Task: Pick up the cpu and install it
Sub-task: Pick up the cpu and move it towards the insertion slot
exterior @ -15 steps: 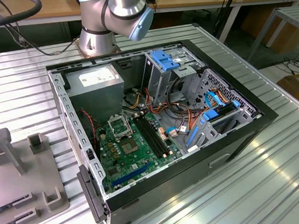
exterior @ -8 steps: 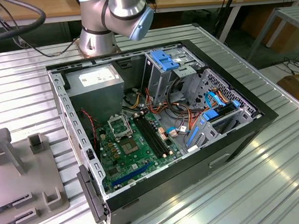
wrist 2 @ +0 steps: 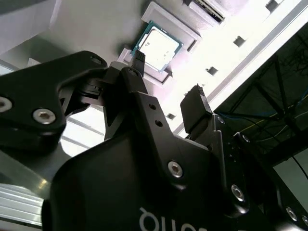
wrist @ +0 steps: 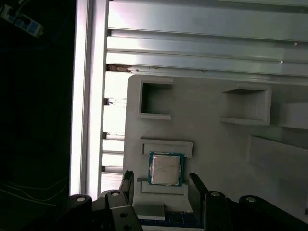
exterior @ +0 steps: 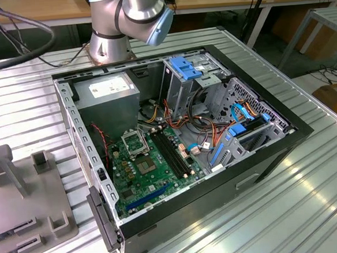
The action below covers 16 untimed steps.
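Gripper [wrist: 161, 177] poised over cpu [wrist: 166, 169] — jaws apart, cpu in fixture [wrist: 216, 144]

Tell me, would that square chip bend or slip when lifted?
The CPU is a thin flat square with a metal lid: probably stiff and light. The shiny lid may be slippery. Lying flat, it shouldn't roll.

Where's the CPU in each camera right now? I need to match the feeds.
Second wrist view: the silver-lidded square CPU sits in its raised frame beyond the open jaws.
First wrist view: same CPU, framed between the jaws.
Exterior view: look to the grey holder tray at the exterior view's left.
Shared landmark: that grey tray.
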Each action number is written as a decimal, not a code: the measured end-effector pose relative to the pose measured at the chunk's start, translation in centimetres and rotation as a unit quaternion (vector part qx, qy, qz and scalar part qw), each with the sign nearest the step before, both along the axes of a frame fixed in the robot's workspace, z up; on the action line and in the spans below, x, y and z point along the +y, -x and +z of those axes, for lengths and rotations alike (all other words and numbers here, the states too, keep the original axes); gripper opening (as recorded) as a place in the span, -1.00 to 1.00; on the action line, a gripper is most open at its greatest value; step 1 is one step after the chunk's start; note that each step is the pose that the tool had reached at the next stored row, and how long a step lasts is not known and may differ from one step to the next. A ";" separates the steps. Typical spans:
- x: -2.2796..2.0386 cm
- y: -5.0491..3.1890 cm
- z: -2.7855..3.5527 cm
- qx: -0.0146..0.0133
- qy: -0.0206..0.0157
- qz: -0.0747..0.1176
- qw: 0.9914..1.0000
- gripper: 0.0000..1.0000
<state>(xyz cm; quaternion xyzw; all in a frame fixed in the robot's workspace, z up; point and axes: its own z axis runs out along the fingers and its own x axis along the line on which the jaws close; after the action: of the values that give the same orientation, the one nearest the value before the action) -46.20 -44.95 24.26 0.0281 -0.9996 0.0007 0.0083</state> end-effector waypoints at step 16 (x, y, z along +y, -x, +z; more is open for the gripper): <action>0.00 -0.38 -2.64 0.000 0.000 -0.001 1.000 0.15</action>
<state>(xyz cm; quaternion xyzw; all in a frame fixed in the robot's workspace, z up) -45.82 -44.95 21.62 0.0268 -0.9996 0.0006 0.0083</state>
